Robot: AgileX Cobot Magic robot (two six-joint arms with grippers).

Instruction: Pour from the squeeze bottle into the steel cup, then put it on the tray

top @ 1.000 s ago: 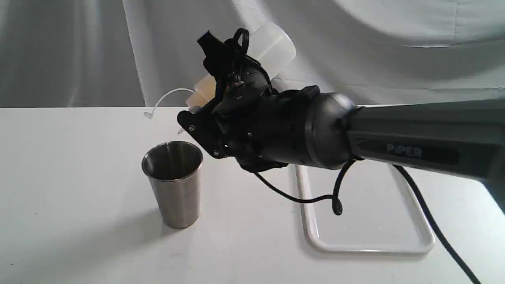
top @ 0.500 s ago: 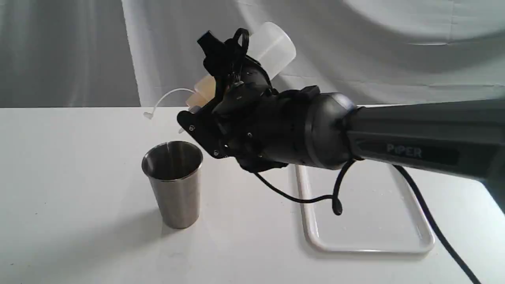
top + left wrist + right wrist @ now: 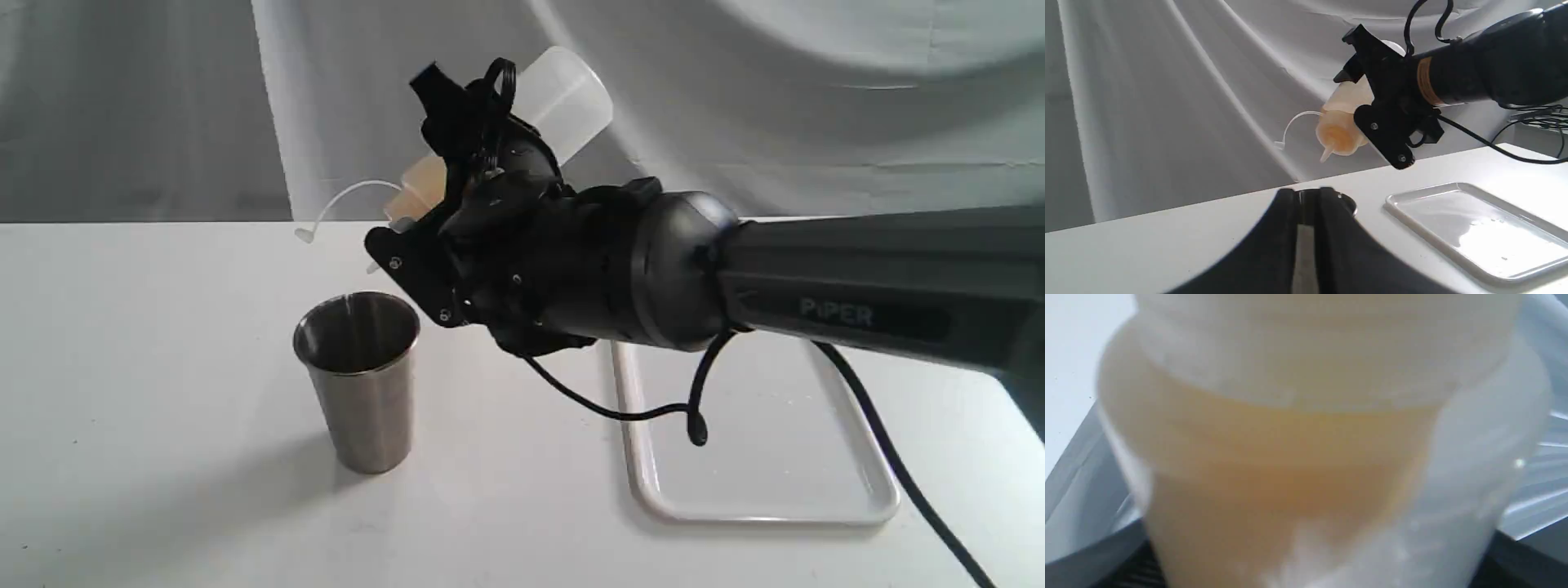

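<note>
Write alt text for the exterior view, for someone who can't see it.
The right gripper holds the squeeze bottle tilted, nozzle down toward the steel cup standing on a white table. A white tray lies to the right, partly behind the arm.

White table [image 3: 163, 490]: steel cup [image 3: 359, 384], tray [image 3: 775, 465].
</note>
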